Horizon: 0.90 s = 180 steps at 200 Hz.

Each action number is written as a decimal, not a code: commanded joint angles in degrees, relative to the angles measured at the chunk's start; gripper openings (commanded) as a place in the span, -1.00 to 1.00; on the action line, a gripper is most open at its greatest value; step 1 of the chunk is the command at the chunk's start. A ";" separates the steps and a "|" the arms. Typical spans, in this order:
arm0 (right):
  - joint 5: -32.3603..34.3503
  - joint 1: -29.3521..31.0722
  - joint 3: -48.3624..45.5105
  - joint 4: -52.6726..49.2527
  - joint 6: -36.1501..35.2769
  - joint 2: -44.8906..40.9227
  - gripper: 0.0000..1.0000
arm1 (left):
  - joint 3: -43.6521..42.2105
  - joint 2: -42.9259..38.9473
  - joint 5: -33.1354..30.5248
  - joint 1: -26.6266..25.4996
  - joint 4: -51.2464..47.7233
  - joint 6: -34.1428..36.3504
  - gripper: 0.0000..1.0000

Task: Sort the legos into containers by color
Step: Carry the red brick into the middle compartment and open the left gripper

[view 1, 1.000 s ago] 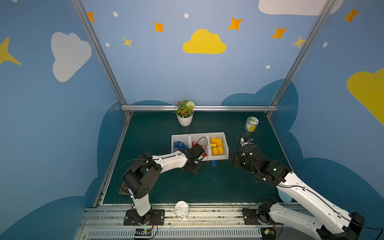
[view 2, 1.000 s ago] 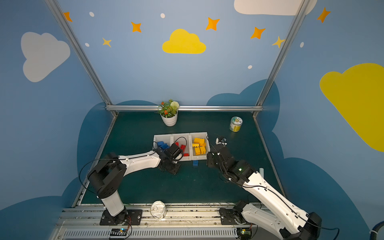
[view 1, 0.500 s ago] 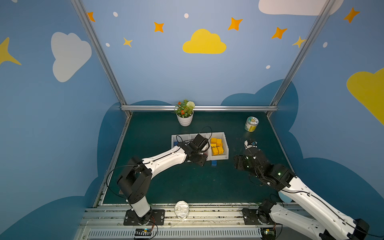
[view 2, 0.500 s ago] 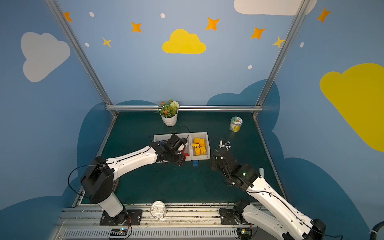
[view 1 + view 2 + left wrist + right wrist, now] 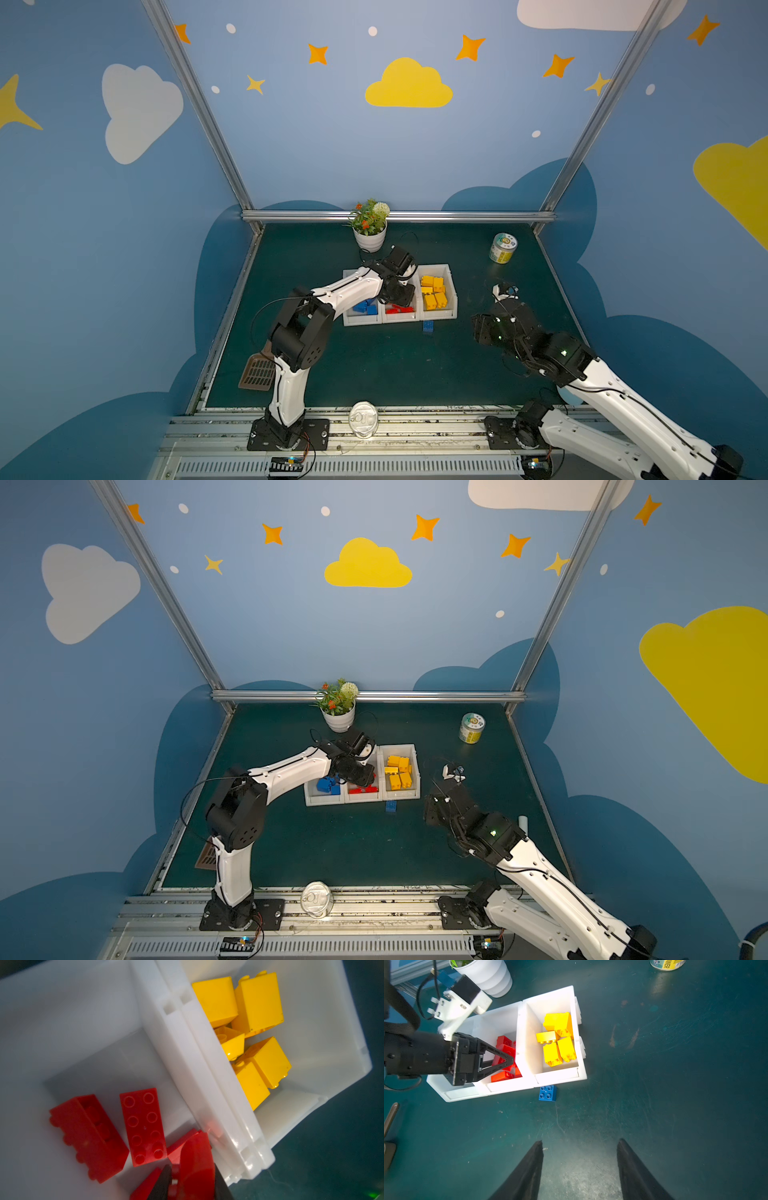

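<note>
On the dark green surface (image 5: 374,374), two white-and-black arms came in from the near rail. The left arm (image 5: 345,289) was stretched over the bins. The right arm (image 5: 602,386) was off to the right, well apart from them.

A row of three joined white bins (image 5: 401,316) sat mid-surface, long side facing the rail. A white flower pot (image 5: 370,239) stood behind the row, near the back rail. A yellow-green can (image 5: 503,248) stood upright toward the back right corner, well apart from the rest. A brown slotted piece (image 5: 257,374) lay at the left edge, beside the left arm's base.

The left pincer (image 5: 510,1060) reached into the middle bin, its fingers pinching a red brick (image 5: 195,1163) close to the wall shared with the right bin. The right pincer (image 5: 579,1140) hung over bare surface, fingers spread, nothing between them.

Bin contents in both top views:
- **Left bin:** blue bricks (image 5: 365,307), partly hidden by the left arm.
- **Middle bin:** red bricks (image 5: 399,308). The left wrist view showed two in plain view, one studs-up and one on its side, and more partly hidden by the pincer and its brick.
- **Right bin:** yellow bricks (image 5: 434,291), bunched together.

One loose blue brick (image 5: 547,1093) sat outside the bins, studs-up on the surface. It was just beside the right bin's front wall, near the seam with the middle bin.
</note>
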 commanded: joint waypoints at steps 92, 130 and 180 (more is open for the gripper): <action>-3.06 -0.27 -2.02 1.48 -0.15 3.75 0.19 | -5.92 -7.94 0.52 0.89 1.66 -1.89 -0.03; -6.16 -0.31 -3.25 4.38 -0.27 7.71 0.20 | -10.25 -13.26 -0.01 2.02 2.35 -3.06 -0.02; -10.26 -0.21 -4.05 8.13 -0.70 13.19 0.21 | -17.00 -22.05 -1.23 4.01 2.42 -4.24 -0.01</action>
